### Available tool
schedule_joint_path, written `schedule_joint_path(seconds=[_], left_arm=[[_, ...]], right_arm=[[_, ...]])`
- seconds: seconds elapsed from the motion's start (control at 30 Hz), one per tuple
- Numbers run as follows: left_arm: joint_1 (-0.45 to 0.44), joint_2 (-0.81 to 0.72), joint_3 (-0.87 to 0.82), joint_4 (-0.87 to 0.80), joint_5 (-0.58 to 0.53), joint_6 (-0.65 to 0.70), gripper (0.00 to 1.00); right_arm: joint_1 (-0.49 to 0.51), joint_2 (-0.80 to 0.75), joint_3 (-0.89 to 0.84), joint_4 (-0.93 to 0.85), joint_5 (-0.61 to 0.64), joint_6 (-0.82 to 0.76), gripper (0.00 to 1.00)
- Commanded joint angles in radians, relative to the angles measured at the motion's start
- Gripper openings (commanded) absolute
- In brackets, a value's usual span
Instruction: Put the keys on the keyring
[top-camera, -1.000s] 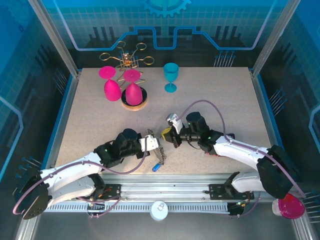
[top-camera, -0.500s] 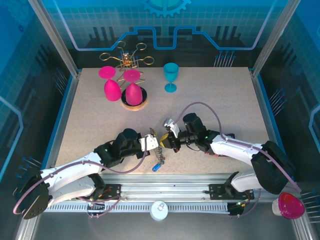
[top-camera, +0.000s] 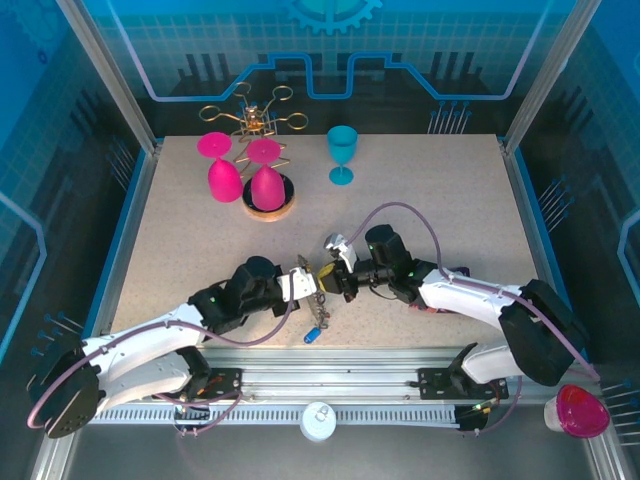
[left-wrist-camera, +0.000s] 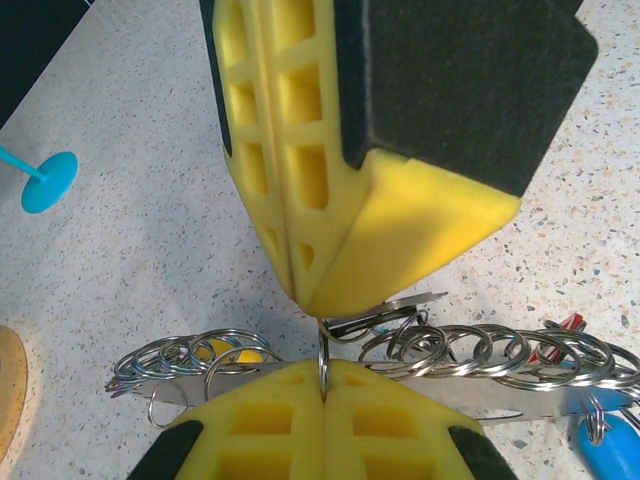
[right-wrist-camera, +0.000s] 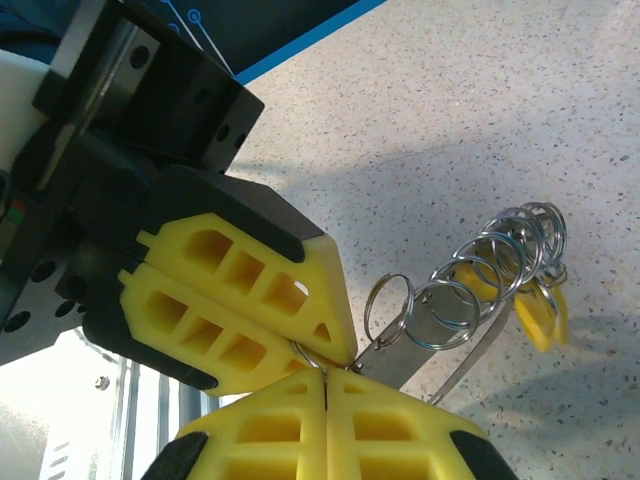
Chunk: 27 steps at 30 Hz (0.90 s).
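At tabletop (top-camera: 430, 200) near edge, centre: left hand (left-wrist-camera: 322, 378) clenched on one split ring of keyring (left-wrist-camera: 480, 350). Right hand (right-wrist-camera: 326, 388) clenched tip-to-tip against it, pinching same metal. Blue key (top-camera: 313, 335) just beside, toward near edge. Likely best: left grip rigid, right pries coil slowly. Jerk risks slip.

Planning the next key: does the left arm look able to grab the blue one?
Probably not yet: the blue key lies close beside the left gripper, but it is shut on the keyring.
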Motion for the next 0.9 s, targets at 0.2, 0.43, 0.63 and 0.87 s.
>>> schedule_joint_path(seconds=[0.2,0.43,0.63,0.87], left_arm=[[0.003,-0.013,0.02,0.041,0.05,-0.026,0.0],[0.004,-0.017,0.018,0.028,0.067,-0.012,0.0],[0.003,-0.013,0.02,0.023,0.077,-0.006,0.0],[0.004,-0.012,0.02,0.036,0.076,-0.006,0.0]], right_arm=[[0.011,0.027,0.038,0.045,0.122,0.023,0.0],[0.012,0.026,0.039,0.056,0.207,0.059,0.0],[0.019,0.032,0.042,0.078,0.25,0.083,0.0],[0.042,0.056,0.041,0.112,0.273,0.107,0.0]])
